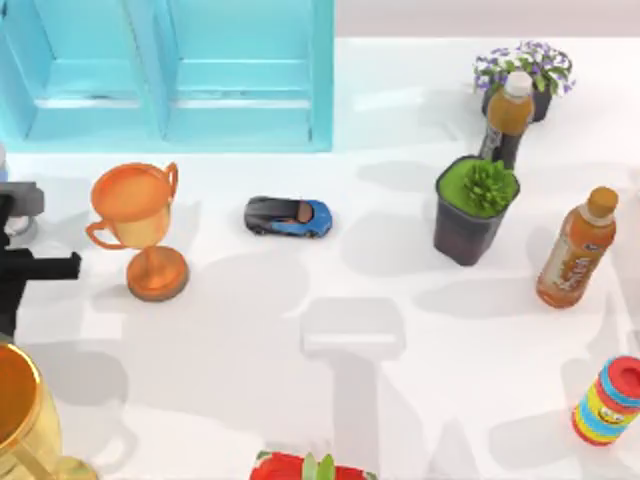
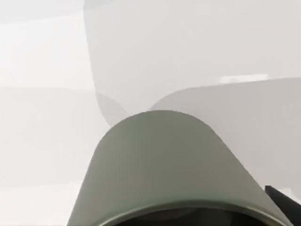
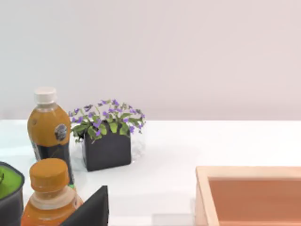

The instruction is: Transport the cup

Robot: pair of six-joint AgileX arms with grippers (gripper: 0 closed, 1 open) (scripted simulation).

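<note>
Currently, step in hand: carrying the cup (image 2: 174, 169) in the left arm's grip, judged from the left wrist view, where its grey-olive wall sits right against the camera.
Left jaws: a dark finger tip (image 2: 284, 202) shows at the cup's rim edge; whether the jaws are clamped on the cup or merely around it cannot be told.
Left gripper (image 1: 40, 266): at the far left edge of the bench (image 1: 300, 400), beside the orange trophy (image 1: 140, 225).
Cup position: next to the left gripper, wall tilted toward the wrist camera; pale bench surface lies beyond it.
Technique: keep the cup level, move slowly, and route clear of the orange trophy and the toy car (image 1: 288, 216).
Risk: a loose hold lets the tapered wall slip.
Right arm: parked; its wrist view faces the orange bottle (image 3: 49, 190), the violet planter (image 3: 107, 141) and a wooden tray (image 3: 249, 195). State of its jaws cannot be told.
</note>
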